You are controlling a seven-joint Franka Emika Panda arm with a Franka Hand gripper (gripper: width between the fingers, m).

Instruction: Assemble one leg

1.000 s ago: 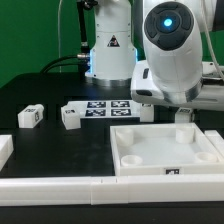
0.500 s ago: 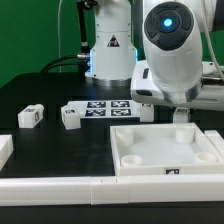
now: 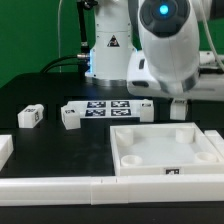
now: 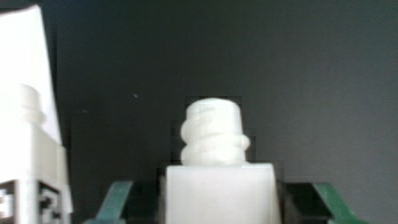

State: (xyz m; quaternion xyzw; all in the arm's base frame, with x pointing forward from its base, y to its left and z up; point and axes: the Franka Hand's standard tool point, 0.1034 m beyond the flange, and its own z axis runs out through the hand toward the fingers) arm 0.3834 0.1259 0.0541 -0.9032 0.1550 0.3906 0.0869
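Note:
My gripper (image 3: 179, 104) is shut on a leg (image 3: 180, 109), a small white block, and holds it just above the black table behind the white tray (image 3: 165, 158). In the wrist view the leg (image 4: 219, 185) fills the space between the green fingers (image 4: 121, 200), its threaded white peg (image 4: 214, 130) pointing away from the gripper (image 4: 217, 208). Another tagged white part (image 4: 18, 90) runs along one side there. Two more tagged legs (image 3: 31, 115) (image 3: 70, 116) lie on the black table at the exterior view's left.
The marker board (image 3: 112, 108) lies behind the tray, in front of the robot base. Long white bars (image 3: 60, 186) run along the front edge. Another white part (image 3: 5, 150) sits at the exterior view's far left.
The arm has shifted a little toward the exterior view's left and risen slightly, carrying the leg with it. The tray and the loose legs have not moved.

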